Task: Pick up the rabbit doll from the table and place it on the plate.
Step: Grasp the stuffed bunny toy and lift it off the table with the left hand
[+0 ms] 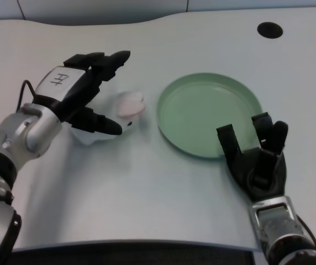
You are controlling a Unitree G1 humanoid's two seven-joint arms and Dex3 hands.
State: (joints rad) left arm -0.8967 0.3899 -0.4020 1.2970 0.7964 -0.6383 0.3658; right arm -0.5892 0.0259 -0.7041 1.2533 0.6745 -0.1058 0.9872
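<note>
So we've got our left hand (83, 91) spread wide around the white and pink rabbit doll (124, 110), which sits on the table (147, 182) just left of the green plate (172, 118), fingers not clearly gripping it yet.

White-and-pink rabbit doll (126, 110); pale green plate (172, 118); black left hand (83, 91); white table (147, 187).

White tabletop (147, 187) w/ curved far edge & a dark round hole (270, 30) near its far right corner carries a green plate (172, 118) right of centre and, just left of it & not touching, a white-pink rabbit doll (129, 106).
</note>
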